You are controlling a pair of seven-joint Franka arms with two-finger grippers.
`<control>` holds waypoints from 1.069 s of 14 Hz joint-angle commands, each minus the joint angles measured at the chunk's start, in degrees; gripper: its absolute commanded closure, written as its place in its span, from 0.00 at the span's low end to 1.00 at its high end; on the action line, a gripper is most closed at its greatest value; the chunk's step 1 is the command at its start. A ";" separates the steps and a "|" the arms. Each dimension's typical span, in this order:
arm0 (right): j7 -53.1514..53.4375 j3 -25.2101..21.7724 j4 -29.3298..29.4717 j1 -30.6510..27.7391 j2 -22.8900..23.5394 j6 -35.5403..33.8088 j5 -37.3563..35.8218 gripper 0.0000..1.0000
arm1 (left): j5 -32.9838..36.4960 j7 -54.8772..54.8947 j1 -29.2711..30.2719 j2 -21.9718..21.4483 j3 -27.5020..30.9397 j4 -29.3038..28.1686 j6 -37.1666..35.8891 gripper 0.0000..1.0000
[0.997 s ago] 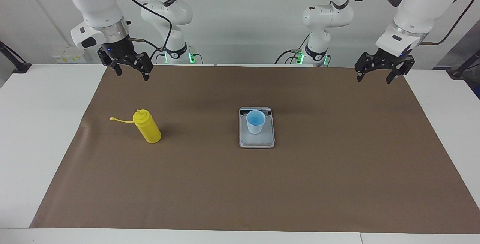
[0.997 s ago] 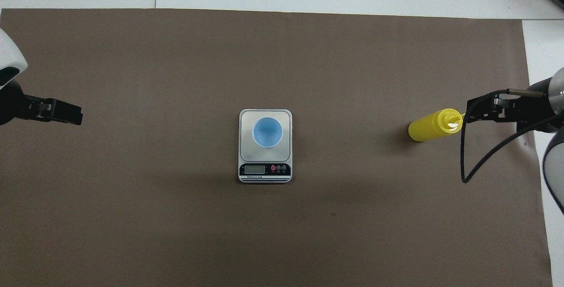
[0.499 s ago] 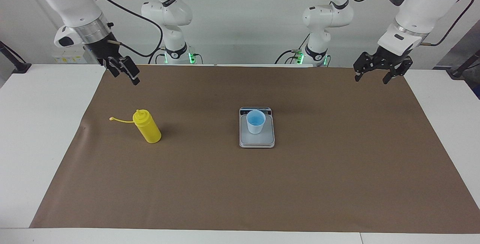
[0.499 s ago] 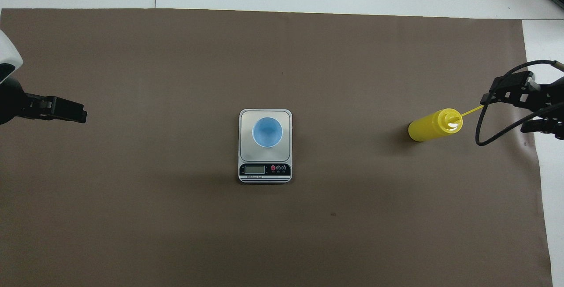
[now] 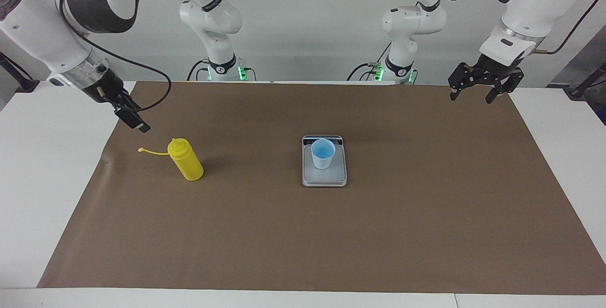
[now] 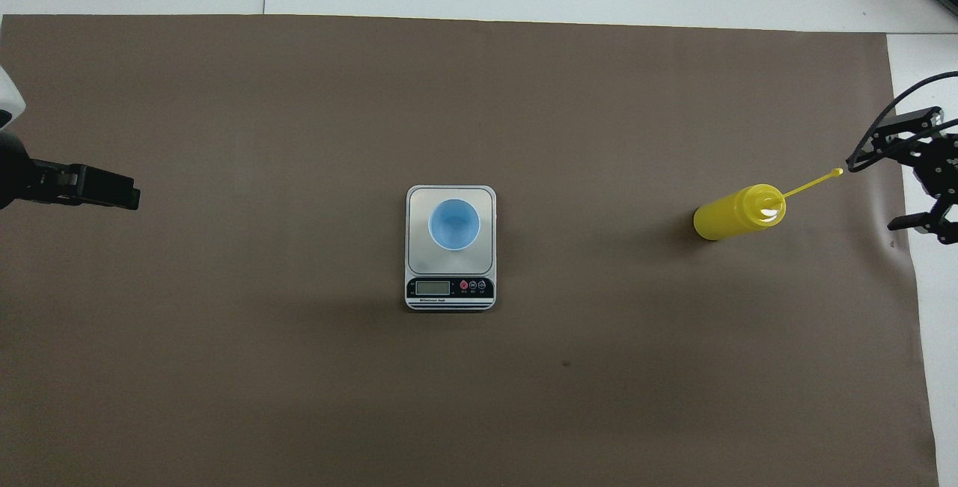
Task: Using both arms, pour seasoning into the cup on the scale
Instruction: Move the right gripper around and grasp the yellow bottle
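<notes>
Yellow seasoning bottle (image 5: 186, 160) stands upright on the brown mat (image 5: 303, 232) toward the right arm's end of the tabletop (image 5: 42, 166), cap strap (image 5: 152, 151) sticking out toward the mat's edge. Right claw (image 5: 134, 119) hangs in the air just off the strap's tip, near the mat's edge, not touching bottle or strap; fingers spread wide, nothing held. Blue cup (image 5: 323, 153) sits on the scale (image 5: 324, 178) mid-mat, well apart from the bottle. Left claw (image 5: 479, 88) hangs over the middle of the mat's edge at the left arm's end, also wide and empty.

Overhead view shows the scale's display strip (image 6: 450, 287) and buttons on the edge nearest the robots, and both fingers of the right claw (image 6: 905, 173) apart with the strap's tip (image 6: 837, 171) close to one finger (image 6: 891, 132). Facing view shows right claw edge-on, but gives its height: clear above the mat.

Vs 1 s ago: right claw has swung outward and lower, away from the bottle. Left claw barely shifted. Bottle, cup, scale unchanged.
</notes>
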 commanded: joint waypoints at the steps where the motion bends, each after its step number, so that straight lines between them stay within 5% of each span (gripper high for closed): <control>1: 1.79 0.50 5.01 -3.08 6.00 -3.09 1.61 0.00 | 0.46 -0.21 0.04 -1.16 -0.29 -0.99 -0.48 0.00; 12: 3.90 -0.12 13.44 -7.13 22.17 -5.02 9.08 0.00 | 0.46 -0.30 0.39 -1.16 -0.29 -0.99 -0.66 0.00; 15: 4.25 -0.12 13.36 -7.04 22.54 -4.84 11.54 0.00 | 0.46 -0.30 0.39 -1.16 -0.29 -0.99 -0.66 0.00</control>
